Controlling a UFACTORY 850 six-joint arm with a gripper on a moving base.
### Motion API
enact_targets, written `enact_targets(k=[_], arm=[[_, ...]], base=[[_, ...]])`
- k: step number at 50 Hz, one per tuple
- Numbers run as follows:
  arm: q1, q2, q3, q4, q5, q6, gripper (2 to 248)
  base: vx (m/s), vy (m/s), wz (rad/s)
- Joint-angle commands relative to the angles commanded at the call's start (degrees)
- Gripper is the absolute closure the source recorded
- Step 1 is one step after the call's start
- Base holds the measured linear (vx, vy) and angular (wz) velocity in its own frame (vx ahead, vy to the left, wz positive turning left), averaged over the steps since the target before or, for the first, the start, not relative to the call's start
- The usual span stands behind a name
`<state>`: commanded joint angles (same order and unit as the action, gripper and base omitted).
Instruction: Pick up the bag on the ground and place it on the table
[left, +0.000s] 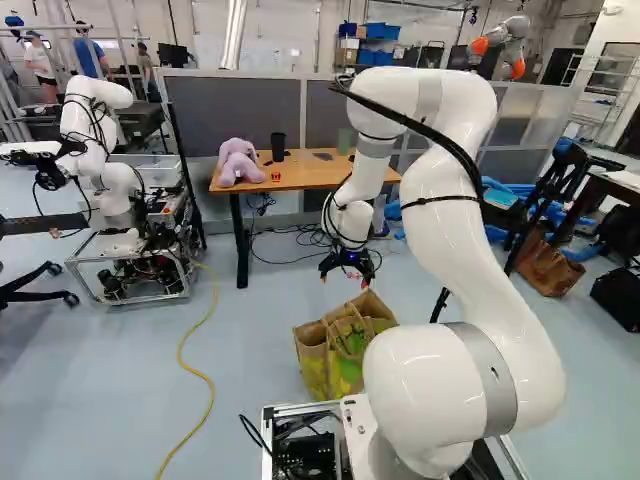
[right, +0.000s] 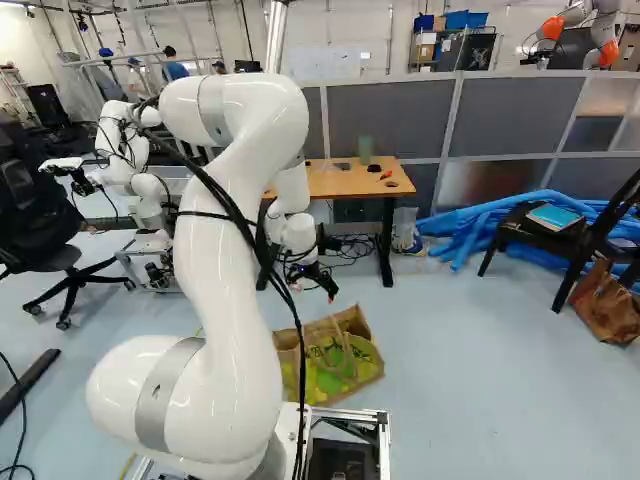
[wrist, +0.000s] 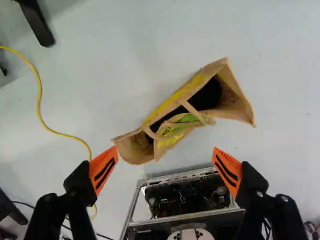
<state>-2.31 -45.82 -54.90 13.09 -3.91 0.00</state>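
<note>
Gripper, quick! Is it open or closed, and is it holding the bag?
Gripper: open, holding nothing; the shopping bag is on the floor ahead of it.

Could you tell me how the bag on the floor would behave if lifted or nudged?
The bag would probably flex yet hold its shape, as its walls bend but stand unaided. Its handles look limp, drooping over the mouth, and may fold aside. Being narrow, it could tip if nudged.

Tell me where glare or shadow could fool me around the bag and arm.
Left base view: glossy highlights on the arm; right base view: similar glare; wrist view: dark shadow inside the bag hides its bottom, but the orange pads are well lit.
</note>
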Motion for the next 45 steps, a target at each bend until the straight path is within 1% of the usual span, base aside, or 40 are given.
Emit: enact_targets(k=[8,13,23,45], arm=[[0.0,-1.88,-1.16,0.0,0.0,0.12,3],[0.0,-3.04,-1.9,0.0,0.0,1.83,3],[0.0,-5.37,-3.4,0.0,0.0,7.31,3],[0.0,-10.48,-6.85,0.0,0.0,20.63,3]], base=[[0.0,0.0,0.0],[0.0,0.0,0.0],[0.0,0.0,0.0],[0.0,0.0,0.0]])
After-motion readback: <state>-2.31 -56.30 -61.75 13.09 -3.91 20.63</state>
